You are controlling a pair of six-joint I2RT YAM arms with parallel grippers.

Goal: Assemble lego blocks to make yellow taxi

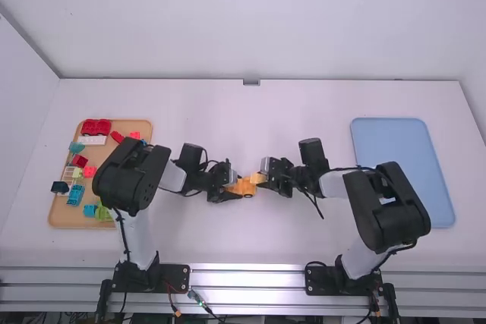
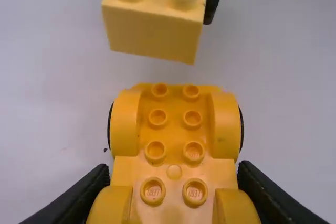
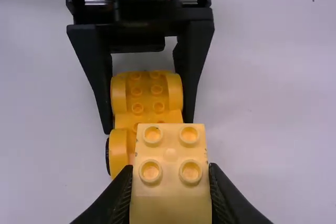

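Two arms stand at the near edge of one white table. Beyond their bases, two trays flank them: one tan tray (image 1: 129,225) on the left, one light blue tray (image 1: 402,172) on the right. Toward the tan tray's near end lies one lime-green block (image 1: 103,212), and farther up it, one blue block (image 1: 75,195).

Midway across the table, the left gripper (image 1: 234,187) is clamped on one yellow car chassis (image 1: 242,187), a finger on either side. The left wrist view shows eight round studs on it, in four rows of two, and four curved fenders, with two black wheel edges at the farther pair.

Just beside it, the right gripper (image 1: 265,177) has its two fingers closed on one pale yellow two-by-two block (image 1: 258,178), four studs facing up. The left wrist view shows a gap between block and chassis.

Farther off, in the tan tray, are one white block (image 1: 92,140) and one red car chassis (image 1: 96,127). Other pieces there are too crowded to count.
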